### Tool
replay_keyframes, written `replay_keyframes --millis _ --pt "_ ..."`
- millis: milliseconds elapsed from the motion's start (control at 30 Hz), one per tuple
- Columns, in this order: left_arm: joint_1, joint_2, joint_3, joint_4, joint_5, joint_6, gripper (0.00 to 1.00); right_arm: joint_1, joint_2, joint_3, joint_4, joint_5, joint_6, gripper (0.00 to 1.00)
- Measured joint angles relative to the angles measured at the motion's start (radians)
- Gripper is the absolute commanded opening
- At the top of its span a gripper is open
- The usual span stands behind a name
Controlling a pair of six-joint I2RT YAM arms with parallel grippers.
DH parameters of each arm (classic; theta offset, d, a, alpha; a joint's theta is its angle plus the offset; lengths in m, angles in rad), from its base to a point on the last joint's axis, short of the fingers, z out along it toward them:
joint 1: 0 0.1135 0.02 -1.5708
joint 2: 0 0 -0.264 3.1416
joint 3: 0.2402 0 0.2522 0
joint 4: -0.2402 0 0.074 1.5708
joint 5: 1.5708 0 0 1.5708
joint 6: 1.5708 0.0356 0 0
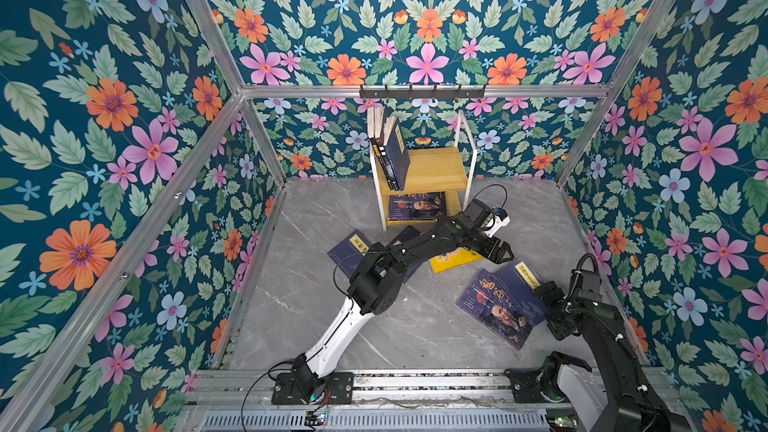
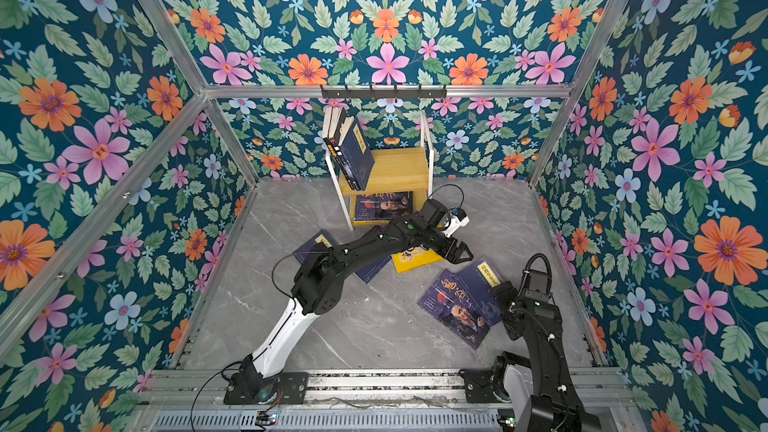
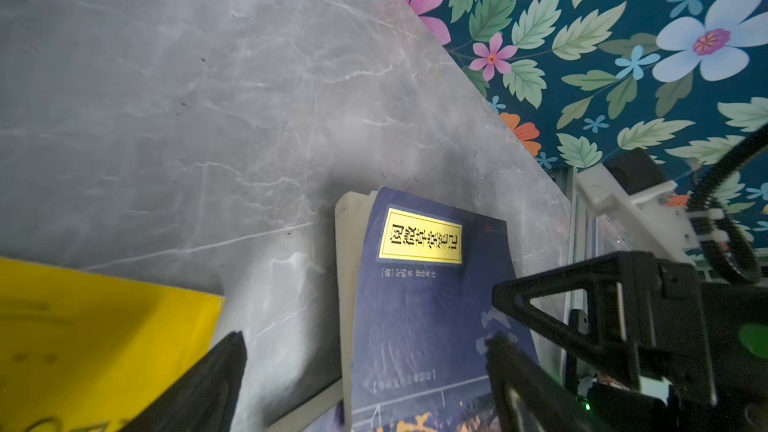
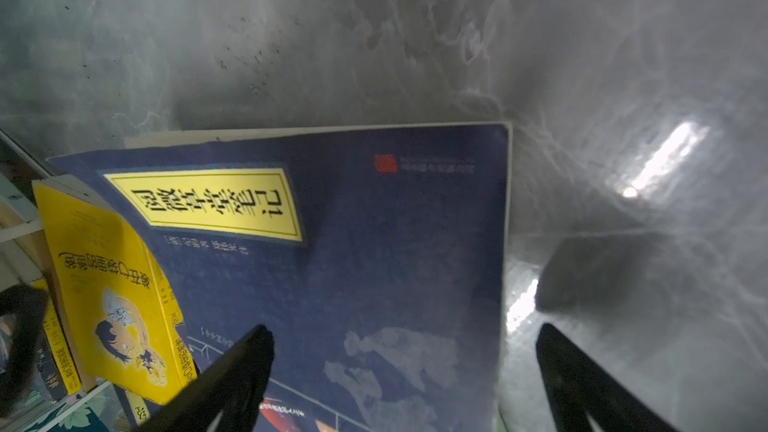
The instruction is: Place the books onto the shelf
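Lower right in a top view, the right gripper (image 1: 545,290) is spread wide over a flat navy book (image 1: 527,275). The bearded-man book (image 1: 500,311) half covers it, and both slant upper left to lower right. The left gripper (image 1: 503,254), also spread, hangs beside the yellow book (image 1: 451,263), which is largely hidden under the left arm (image 1: 415,247). The shelf (image 1: 436,168) stands upper centre.

My left arm (image 1: 332,338) has a white lower link and black upper links, with a green dot near the wrist, a white camera mount (image 1: 500,221) and thin black cable loops. Its end effector (image 1: 503,254) is black, with triangular trussed fingers. My right arm (image 1: 611,347) carries ribbed black hose (image 1: 577,270) held by white clips.
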Motion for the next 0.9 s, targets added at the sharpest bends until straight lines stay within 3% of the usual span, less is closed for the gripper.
replay_keyframes --millis 200,533,900 --pt "-0.001 0.095 0.047 0.009 -0.008 -0.042 0.85 0.000 0.035 -0.021 0.050 -0.026 0.003 0.92" --pt "-0.031 0.121 0.011 0.080 0.043 -0.111 0.67 0.000 0.128 -0.026 0.191 -0.082 0.003 0.83" --pt "-0.036 0.082 -0.034 0.111 0.063 -0.195 0.22 -0.002 0.205 -0.003 0.262 -0.126 -0.010 0.80"
